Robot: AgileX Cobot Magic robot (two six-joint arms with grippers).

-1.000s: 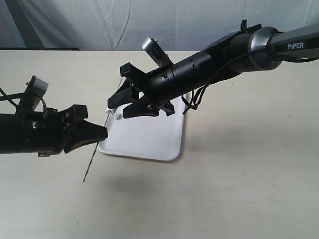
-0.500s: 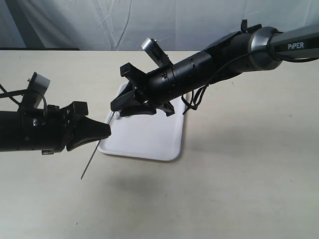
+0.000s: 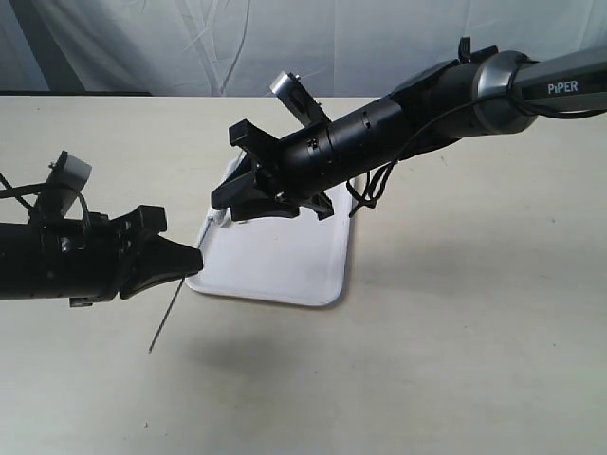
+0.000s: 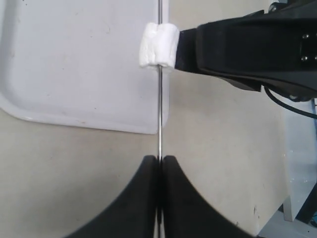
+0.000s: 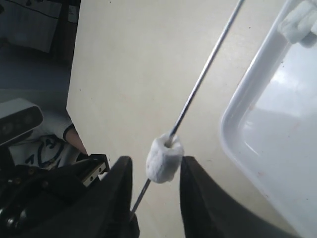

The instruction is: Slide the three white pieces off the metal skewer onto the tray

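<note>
My left gripper (image 3: 194,258) is shut on the thin metal skewer (image 3: 171,313), which slants up towards the white tray (image 3: 285,270). The skewer (image 4: 159,114) leaves the shut tips of the left gripper (image 4: 159,159) and runs along the tray's edge (image 4: 74,64). One white piece (image 5: 163,158) is threaded on the skewer (image 5: 208,64). My right gripper (image 5: 156,162) is open and straddles that piece, one finger touching it, the other a little apart. A second white piece (image 5: 299,25) lies at the tray's rim (image 5: 247,99). The third lies beside it.
The beige tabletop (image 3: 455,332) stretches around the tray. A white cloth backdrop (image 3: 190,47) hangs behind the table. The right arm (image 3: 427,104) reaches across over the tray's far end. The skewer's free lower end (image 3: 150,350) hangs above the table.
The right gripper's fingers have narrowed from wide open to close around the piece. The left gripper with the skewer has barely moved.
</note>
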